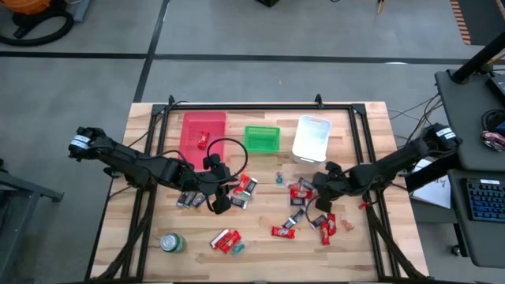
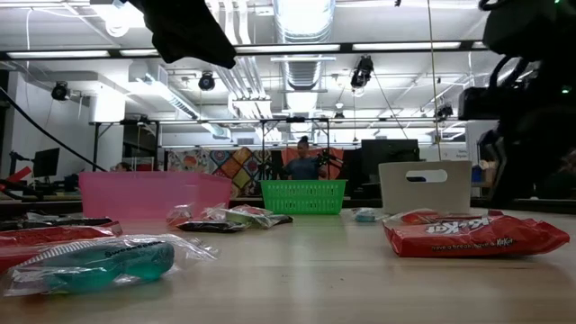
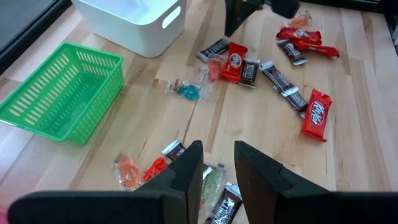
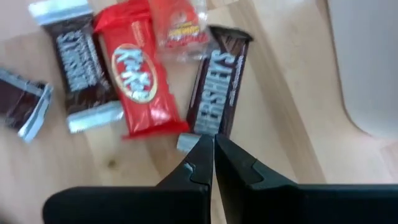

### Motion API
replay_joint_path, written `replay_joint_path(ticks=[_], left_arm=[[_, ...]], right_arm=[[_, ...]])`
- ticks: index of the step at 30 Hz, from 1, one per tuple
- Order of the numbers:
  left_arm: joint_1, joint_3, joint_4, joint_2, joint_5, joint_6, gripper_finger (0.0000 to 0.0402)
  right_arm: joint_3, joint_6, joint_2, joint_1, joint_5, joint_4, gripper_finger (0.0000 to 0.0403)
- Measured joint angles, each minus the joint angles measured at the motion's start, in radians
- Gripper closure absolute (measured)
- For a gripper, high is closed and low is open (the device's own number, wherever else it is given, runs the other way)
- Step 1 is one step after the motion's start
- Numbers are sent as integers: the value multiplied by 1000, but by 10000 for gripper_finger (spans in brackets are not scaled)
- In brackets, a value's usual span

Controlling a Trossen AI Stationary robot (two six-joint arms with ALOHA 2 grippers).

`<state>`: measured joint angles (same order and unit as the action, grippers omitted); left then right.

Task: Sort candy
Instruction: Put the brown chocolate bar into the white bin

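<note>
The right gripper (image 4: 213,163), fingers pressed together and empty, hovers just above a brown candy (image 4: 219,92) at table centre-right, about four o'clock (picking not begun); next it must open. The left gripper (image 3: 217,174) is slightly parted, holding nothing.

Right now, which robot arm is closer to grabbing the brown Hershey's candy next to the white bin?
Probably the right arm. Its right gripper hangs just above the Hershey's bar, fingers shut, so they must open first. The left gripper is open but sits over a different candy pile, farther from the white bin.
</note>
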<state>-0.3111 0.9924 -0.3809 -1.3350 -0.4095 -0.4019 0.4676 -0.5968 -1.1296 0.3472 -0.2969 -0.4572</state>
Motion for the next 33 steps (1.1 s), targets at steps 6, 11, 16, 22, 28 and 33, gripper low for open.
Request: replay_joint_path(ticks=[6, 11, 16, 22, 28, 33], left_arm=[[0, 0, 14, 0, 0, 0, 325], [0, 0, 27, 0, 0, 0, 325], [0, 0, 45, 0, 0, 8, 325], [0, 0, 52, 0, 0, 18, 325], [0, 0, 77, 0, 0, 27, 325], [0, 0, 79, 0, 0, 27, 325]], right_arm=[[-99, 21, 108, 50, -118, 117, 394], [-225, 64, 156, 86, -210, 369, 394], [-320, 102, 138, 92, -252, 659, 388], [-330, 75, 115, 92, -253, 675, 344], [-326, 22, 49, 91, -268, 672, 294], [-319, -19, -31, 91, -280, 672, 285]])
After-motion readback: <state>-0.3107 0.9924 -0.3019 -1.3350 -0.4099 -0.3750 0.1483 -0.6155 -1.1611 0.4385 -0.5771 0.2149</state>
